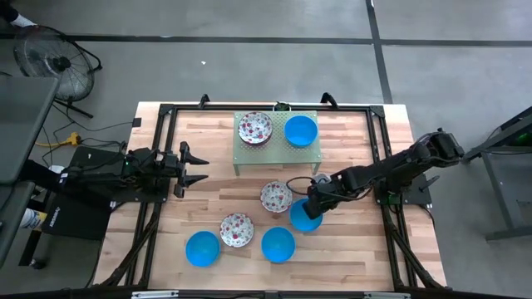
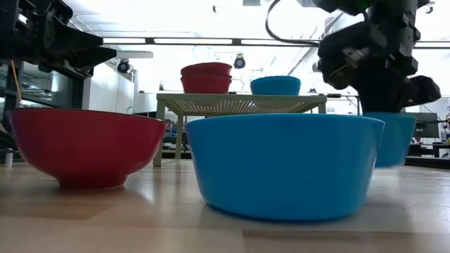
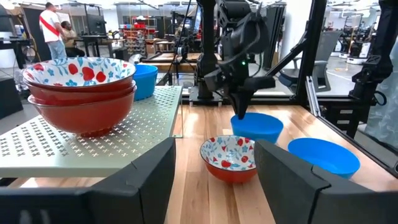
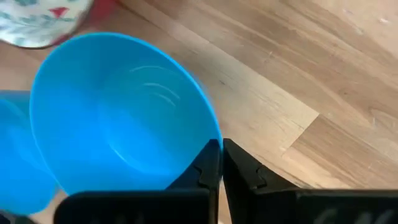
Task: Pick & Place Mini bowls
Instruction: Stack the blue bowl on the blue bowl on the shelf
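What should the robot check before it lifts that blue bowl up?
1. Right gripper shut on the blue bowl rim: ok, its fingers pinch the wall.
2. Is the bowl off the table yet: cannot tell; it looks tilted in the right wrist view.
3. Floral bowl close beside it: not ok, it could get bumped.
4. Room on the green stand: cannot tell; a stack of floral bowls and a second blue bowl already sit there.
5. Left gripper out of the way: ok, open and waiting at the table's left side.
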You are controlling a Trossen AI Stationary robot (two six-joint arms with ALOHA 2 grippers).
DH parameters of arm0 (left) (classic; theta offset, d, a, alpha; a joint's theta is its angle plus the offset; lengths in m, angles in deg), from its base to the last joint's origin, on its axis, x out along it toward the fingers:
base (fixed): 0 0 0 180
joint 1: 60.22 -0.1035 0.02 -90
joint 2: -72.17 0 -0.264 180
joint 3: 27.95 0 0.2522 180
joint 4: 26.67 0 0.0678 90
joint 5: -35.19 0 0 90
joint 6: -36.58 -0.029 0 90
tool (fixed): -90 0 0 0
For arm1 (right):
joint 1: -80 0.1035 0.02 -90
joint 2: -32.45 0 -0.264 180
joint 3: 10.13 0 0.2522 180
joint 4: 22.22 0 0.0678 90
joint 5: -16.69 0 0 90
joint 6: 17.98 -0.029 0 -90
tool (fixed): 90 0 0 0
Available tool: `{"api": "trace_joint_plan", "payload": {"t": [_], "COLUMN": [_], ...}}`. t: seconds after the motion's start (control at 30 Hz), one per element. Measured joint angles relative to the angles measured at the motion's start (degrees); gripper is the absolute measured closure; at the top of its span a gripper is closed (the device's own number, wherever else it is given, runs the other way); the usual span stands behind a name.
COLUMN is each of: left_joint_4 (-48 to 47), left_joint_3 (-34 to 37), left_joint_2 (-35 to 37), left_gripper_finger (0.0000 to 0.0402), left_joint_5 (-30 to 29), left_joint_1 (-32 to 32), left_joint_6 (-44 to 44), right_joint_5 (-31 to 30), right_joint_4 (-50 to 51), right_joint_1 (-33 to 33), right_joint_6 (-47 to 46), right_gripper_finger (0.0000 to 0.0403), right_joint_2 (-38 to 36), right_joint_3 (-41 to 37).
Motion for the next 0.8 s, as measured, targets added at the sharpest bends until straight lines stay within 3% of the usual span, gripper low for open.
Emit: {"api": "trace_joint_plan", "payload": {"t": [0.43, 0.8], "left_joint_4": [-0.02, -0.13], "left_joint_3": [0.0, 0.0], "left_joint_2": [0.0, 0.0], "left_gripper_finger": [0.0189, 0.0189], "left_joint_5": [-0.13, -0.11], "left_joint_1": [0.0, 0.0], "left_joint_6": [0.44, 0.44], "right_joint_5": [1.04, -1.05], "right_joint_4": [4.44, 7.49], "right_joint_1": [-0.34, -6.02], "right_joint_6": [-0.04, 4.1], "right_gripper_finger": [0.0402, 0.0403], "right_joint_2": [-10.29, -20.48], "right_joint_3": [0.07, 0.09]}}
